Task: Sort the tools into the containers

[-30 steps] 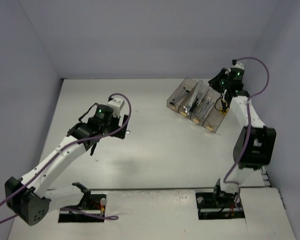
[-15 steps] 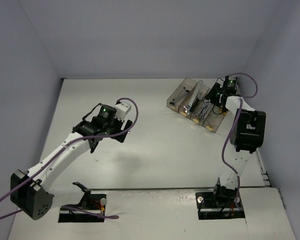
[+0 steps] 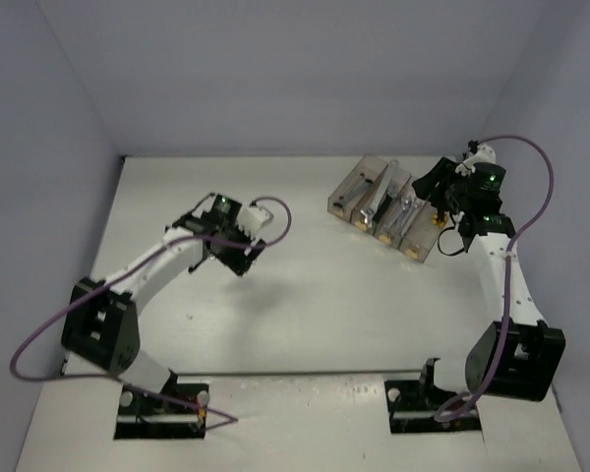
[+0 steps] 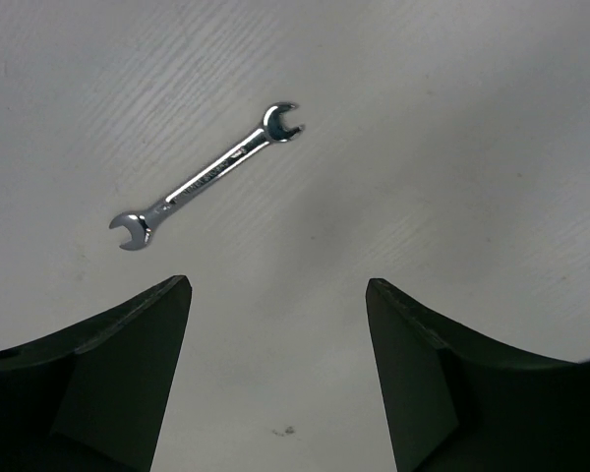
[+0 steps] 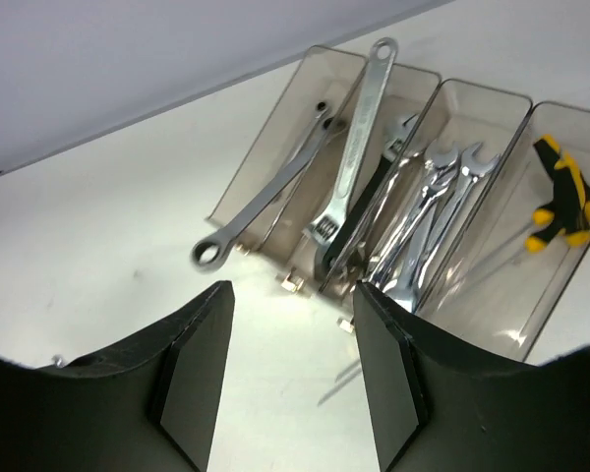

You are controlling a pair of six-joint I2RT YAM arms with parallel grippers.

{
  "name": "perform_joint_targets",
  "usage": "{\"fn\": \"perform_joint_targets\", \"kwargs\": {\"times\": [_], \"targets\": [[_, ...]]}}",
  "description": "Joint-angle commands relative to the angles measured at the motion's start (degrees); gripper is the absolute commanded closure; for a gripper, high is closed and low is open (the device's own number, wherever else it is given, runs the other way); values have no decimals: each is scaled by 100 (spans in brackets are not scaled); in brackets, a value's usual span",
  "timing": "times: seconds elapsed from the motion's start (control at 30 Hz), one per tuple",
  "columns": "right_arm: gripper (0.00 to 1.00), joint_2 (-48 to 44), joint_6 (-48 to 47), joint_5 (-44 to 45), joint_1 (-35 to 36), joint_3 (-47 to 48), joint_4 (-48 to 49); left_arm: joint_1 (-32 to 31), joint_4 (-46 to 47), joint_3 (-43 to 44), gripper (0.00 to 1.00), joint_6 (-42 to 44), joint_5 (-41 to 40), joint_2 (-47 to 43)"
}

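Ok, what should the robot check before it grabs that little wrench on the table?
1. Left pincer open and empty: ok.
2. Small wrench lying flat on the table, nothing touching it: ok.
3. Small wrench centred between the left pincer's fingers: not ok, it lies farther ahead and off-centre.
4. Right pincer open, holding nothing: ok.
5. Everything tucked inside the containers: not ok, the ring wrench sticks out past the end.
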Motion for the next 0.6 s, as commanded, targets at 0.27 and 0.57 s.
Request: {"fn": "perform_joint_targets", "kwargs": {"times": [0.27,0.57], "targets": [[49,-2607,326,-885,617,-1892,44,983,-634,1596,35,1139,939,1667],[48,-2896,375,-966,773,-2158,-43,983,-978,1900,42,1283,615,2387]]}}
